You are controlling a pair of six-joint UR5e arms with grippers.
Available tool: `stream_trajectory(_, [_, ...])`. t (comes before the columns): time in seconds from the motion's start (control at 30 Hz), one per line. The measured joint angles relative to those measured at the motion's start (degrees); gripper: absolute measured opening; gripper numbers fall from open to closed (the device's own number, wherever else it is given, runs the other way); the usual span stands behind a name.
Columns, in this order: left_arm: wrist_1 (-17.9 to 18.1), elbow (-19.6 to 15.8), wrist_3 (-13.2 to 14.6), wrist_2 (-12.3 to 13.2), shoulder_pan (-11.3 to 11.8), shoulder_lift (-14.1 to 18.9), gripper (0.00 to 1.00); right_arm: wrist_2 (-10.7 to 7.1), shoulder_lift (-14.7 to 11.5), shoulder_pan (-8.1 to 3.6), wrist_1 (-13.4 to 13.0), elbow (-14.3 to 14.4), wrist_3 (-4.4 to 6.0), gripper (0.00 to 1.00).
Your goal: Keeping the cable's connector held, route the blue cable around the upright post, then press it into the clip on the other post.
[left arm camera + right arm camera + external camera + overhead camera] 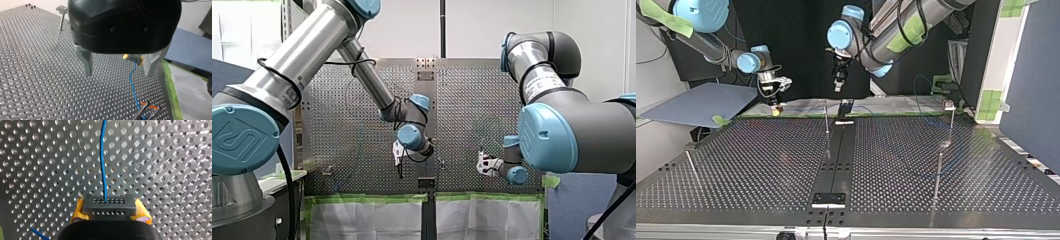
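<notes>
A grey connector block (pixel 109 206) sits between the yellow pads (pixel 77 211) of my right gripper (pixel 109 213), which is shut on it. The thin blue cable (pixel 102 157) leaves the block and runs ahead over the perforated table. In the left wrist view the same connector (pixel 133 58) and blue cable (pixel 133 85) lie beyond my left gripper (pixel 118 72). Its metal fingers (pixel 87 63) stand wide open and hold nothing. A post topped with a clip (pixel 62 15) stands far off. In the top view my right gripper (pixel 777 107) is low at the table's far edge and my left gripper (pixel 838 82) hangs above it.
Thin upright posts stand on the table in the top view: one at the middle (pixel 826 117), a clip-topped one at the right (pixel 950 117), another nearer (pixel 938 175) and one at the left (pixel 691 167). Green tape (pixel 172 92) edges the table. A blue panel (pixel 701 102) lies at the far left.
</notes>
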Motion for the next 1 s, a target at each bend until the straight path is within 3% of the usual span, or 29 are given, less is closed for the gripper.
stream_trajectory(0.3, [2.5, -4.3, -1.5, -0.9, -0.6, 4.3, 1.00, 3.91, -0.9, -0.10, 3.5, 0.8, -4.06, 0.00])
stream_trajectory(0.37, [2.8, -5.3, -1.6, -1.1, -0.8, 5.3, 1.00, 4.57, -1.6, -0.35, 3.3, 1.5, -4.35, 0.00])
stream_trajectory(0.47, [2.9, -6.7, -1.6, -1.2, -1.0, 6.8, 1.00, 5.86, -3.0, -0.95, 2.3, 2.8, -3.74, 0.00])
stream_trajectory(0.6, [2.9, -8.5, -1.7, -1.3, -1.4, 8.5, 1.00, 7.55, -4.8, -1.88, 0.6, 4.7, -2.08, 0.00])
stream_trajectory(0.8, [2.9, -11.2, -1.7, -1.3, -1.9, 11.2, 1.00, 7.78, -7.6, -2.42, -1.9, 7.5, 0.45, 0.00])
stream_trajectory(1.0, [3.4, -14.3, -1.5, -1.1, -2.3, 14.3, 1.00, 7.29, -10.7, -2.53, -3.2, 9.1, 0.60, 0.00])
